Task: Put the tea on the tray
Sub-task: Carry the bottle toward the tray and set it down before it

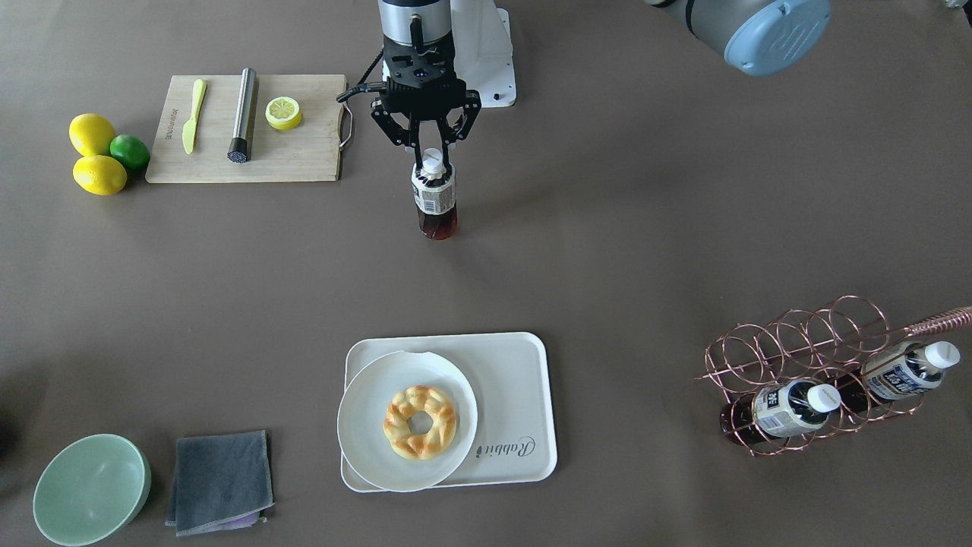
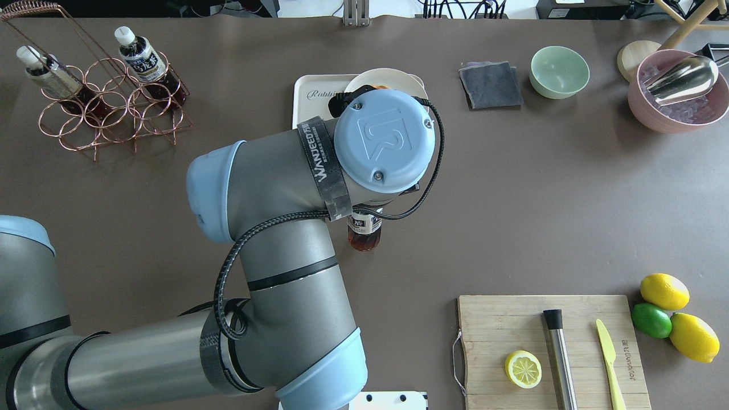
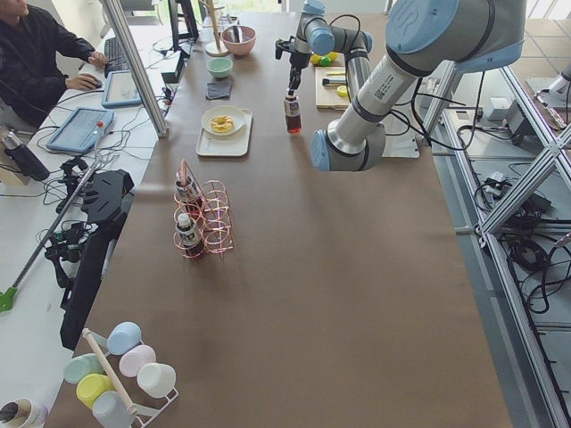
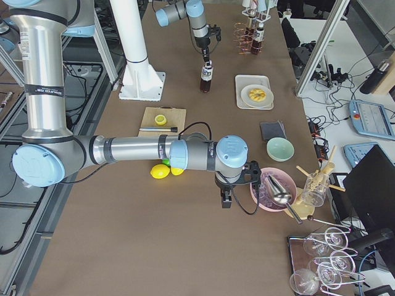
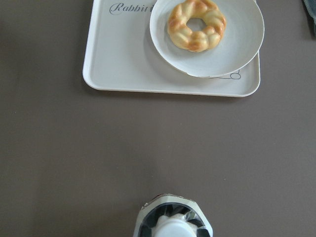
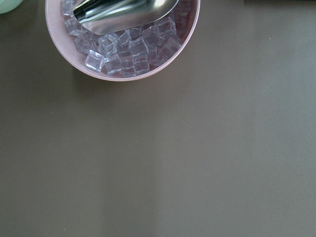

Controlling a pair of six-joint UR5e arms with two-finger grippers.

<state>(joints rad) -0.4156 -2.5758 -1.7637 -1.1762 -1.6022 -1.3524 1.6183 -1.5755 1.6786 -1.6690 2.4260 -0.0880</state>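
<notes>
A tea bottle (image 1: 435,194) stands upright in the middle of the table, on the robot's side of the cream tray (image 1: 516,380). My left gripper (image 1: 431,152) is shut on its white cap and neck from above. I cannot tell whether the bottle rests on the table or hangs just above it. In the left wrist view the cap (image 5: 173,227) is at the bottom edge and the tray (image 5: 123,59) lies ahead. Two more tea bottles (image 1: 793,406) stand in a copper rack (image 1: 797,342). My right gripper (image 4: 226,200) hangs near a pink bowl; I cannot tell if it is open or shut.
A white plate (image 1: 364,425) with a ring pastry (image 1: 420,422) covers the tray's half away from the "Rabbit" script. A cutting board (image 1: 304,152), lemons, a green bowl (image 1: 91,490), a grey cloth (image 1: 220,479) and the pink ice bowl (image 2: 675,97) stand around.
</notes>
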